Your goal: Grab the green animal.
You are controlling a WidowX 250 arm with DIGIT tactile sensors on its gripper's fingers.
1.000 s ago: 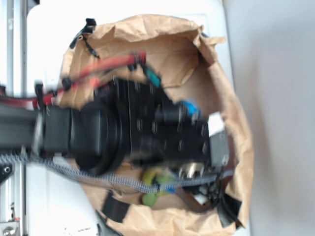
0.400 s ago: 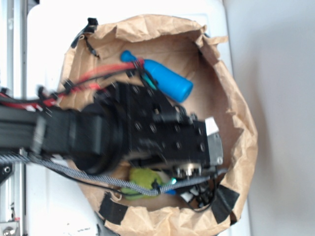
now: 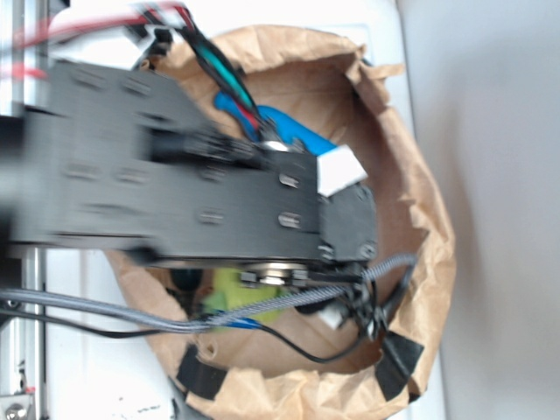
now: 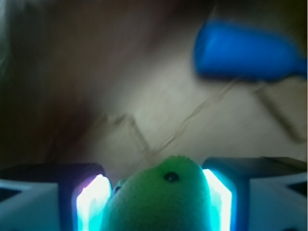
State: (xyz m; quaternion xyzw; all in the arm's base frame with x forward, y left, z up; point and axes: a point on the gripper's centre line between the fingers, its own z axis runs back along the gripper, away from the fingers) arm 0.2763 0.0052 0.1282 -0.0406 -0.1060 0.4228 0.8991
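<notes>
The arm has moved a lot in the last second. A moment ago its black body sat low in the brown paper bag (image 3: 420, 227) and covered the middle of it. Now the arm looks bigger and blurrier in the outside view, and it reaches across the top left of the bag. That looks like the arm is lifting up toward the camera.

The green animal (image 4: 161, 197) sits right between the two fingers of the gripper (image 4: 154, 199). Both glowing pads (image 4: 89, 202) press against its fuzzy sides, so the gripper is closed on the toy. In the outside view a bit of lime green (image 3: 229, 293) shows under the arm, near the bottom of the bag. It was in about the same spot before, just under the arm.

This probably means the grab has worked and the toy is going up with the arm. The bag floor looks far off and blurry in the wrist view, which fits that.

The toy is somewhat longer than it is wide. Its rounded end with one small dark dot sticks out past the fingers, pointing away from the wrist.

The blue bottle pin (image 4: 248, 50) lies on the bag floor, well apart from the toy.
</notes>
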